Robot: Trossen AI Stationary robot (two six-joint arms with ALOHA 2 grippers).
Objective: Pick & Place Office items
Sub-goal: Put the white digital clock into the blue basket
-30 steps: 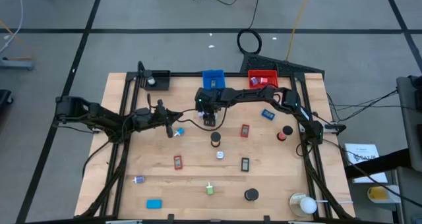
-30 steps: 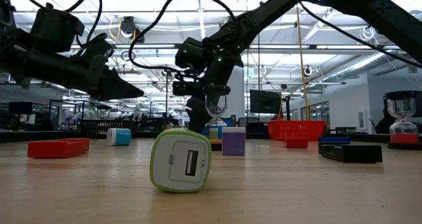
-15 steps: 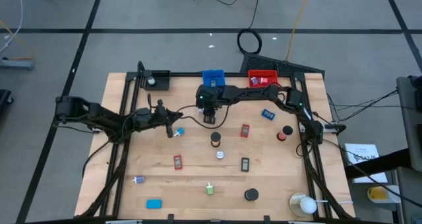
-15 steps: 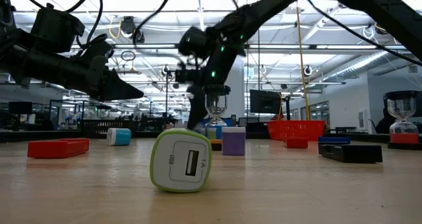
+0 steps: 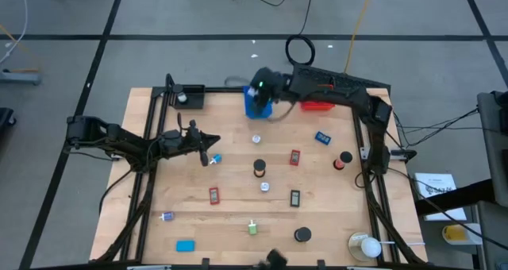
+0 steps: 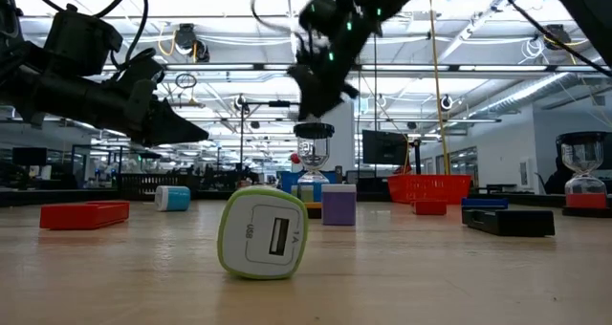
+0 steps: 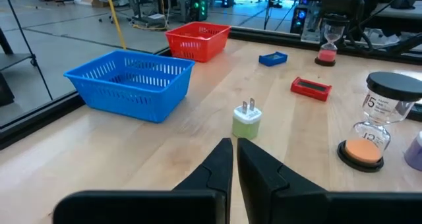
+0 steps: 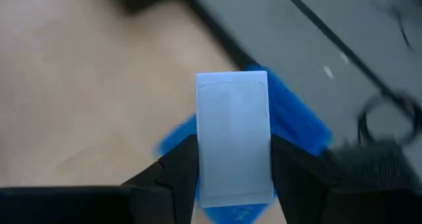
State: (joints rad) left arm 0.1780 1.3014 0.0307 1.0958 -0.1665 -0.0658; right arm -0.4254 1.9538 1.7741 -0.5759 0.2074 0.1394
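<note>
One pale block (image 8: 232,138) between right fingers (image 8: 175,168), above blue bin (image 5: 255,100)

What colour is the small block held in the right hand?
Pale whitish-blue. The block shows best in the right wrist view, clamped in the right hand above the blue bin.

Blue bin (image 5: 255,101), red bin (image 5: 317,99), perhaps a black bin (image 5: 189,96) along the table's (image 5: 230,214) far edge.

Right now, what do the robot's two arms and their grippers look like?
Both arms are dark, slim, jointed links with black cables looping along them. The left gripper ends in two matte black, tapered, wedge-shaped fingers that narrow to blunt tips. The right gripper has the same dark angular fingers. A small green light glows on the right arm's wrist. No lettering or markings are legible on either arm.
</note>
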